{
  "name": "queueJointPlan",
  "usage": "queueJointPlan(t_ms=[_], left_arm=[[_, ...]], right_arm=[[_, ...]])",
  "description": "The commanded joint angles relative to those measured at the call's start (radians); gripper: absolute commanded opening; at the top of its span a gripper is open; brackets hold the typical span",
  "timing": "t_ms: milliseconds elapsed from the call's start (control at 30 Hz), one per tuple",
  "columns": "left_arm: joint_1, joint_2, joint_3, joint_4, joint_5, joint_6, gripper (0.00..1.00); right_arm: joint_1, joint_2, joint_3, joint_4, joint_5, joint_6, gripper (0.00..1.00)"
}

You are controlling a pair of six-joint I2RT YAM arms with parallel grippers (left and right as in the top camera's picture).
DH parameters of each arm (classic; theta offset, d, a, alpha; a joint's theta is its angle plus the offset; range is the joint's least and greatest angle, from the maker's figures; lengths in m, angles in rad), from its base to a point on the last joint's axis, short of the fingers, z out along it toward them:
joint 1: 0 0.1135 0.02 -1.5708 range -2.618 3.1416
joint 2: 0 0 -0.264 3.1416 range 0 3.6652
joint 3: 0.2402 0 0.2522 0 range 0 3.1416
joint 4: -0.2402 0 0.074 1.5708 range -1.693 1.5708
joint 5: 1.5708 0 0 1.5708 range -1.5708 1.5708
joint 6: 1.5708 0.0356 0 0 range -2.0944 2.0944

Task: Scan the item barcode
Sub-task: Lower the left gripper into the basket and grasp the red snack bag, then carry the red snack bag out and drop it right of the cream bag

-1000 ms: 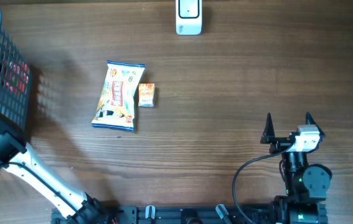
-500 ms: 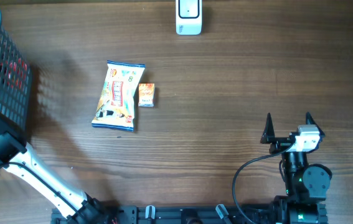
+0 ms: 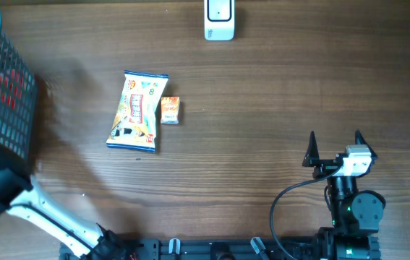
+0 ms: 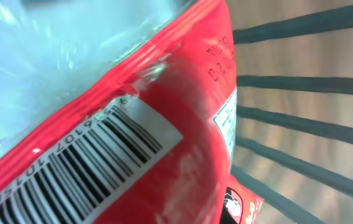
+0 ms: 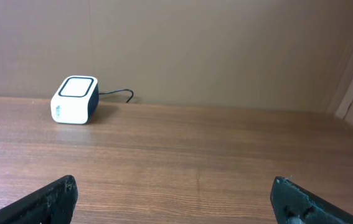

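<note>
The red packet (image 4: 164,143) was being lifted out of the black wire basket (image 3: 2,108) at the left edge of the surface (image 3: 262,94). It filled the left wrist view, with its barcode (image 4: 83,165) facing the camera. The left hand was hidden within the basket. It was clenched, apparently on that packet, though its fingers could not be seen. The right hand (image 3: 335,137) hung released near the front right corner, fingers spread wide and grasping nothing. The white scanner (image 3: 219,19) stood at the far edge. A printed snack bag (image 3: 138,110) lay left of centre, with a small orange box (image 3: 170,110) just beside its right side.
</note>
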State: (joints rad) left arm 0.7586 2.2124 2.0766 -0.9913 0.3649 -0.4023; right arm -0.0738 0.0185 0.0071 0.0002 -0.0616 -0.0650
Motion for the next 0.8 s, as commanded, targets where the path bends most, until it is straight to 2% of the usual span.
queueJointPlan(t_ms=[0, 233, 367, 533, 600, 767], left_arm=[[0.004, -0.236, 0.015, 0.006, 0.008, 0.008, 0.04], [0.001, -0.456, 0.015, -0.012, 0.010, -0.006, 0.04], [-0.015, -0.550, 0.015, -0.086, 0.034, -0.059, 0.04], [-0.086, -0.591, 0.015, -0.242, 0.144, -0.054, 0.04], [-0.130, -0.586, 0.015, -0.307, 0.143, -0.032, 0.04], [-0.303, -0.520, 0.015, -0.444, 0.106, 0.113, 0.04]], right_arm=[[-0.005, -0.004, -0.002, 0.002, 0.010, 0.014, 1.00], [-0.005, -0.004, -0.002, 0.002, 0.010, 0.014, 1.00], [-0.005, -0.004, -0.002, 0.002, 0.010, 0.014, 1.00], [-0.005, -0.004, -0.002, 0.002, 0.010, 0.014, 1.00], [-0.005, -0.004, -0.002, 0.002, 0.010, 0.014, 1.00], [-0.005, -0.004, -0.002, 0.002, 0.010, 0.015, 1.00]])
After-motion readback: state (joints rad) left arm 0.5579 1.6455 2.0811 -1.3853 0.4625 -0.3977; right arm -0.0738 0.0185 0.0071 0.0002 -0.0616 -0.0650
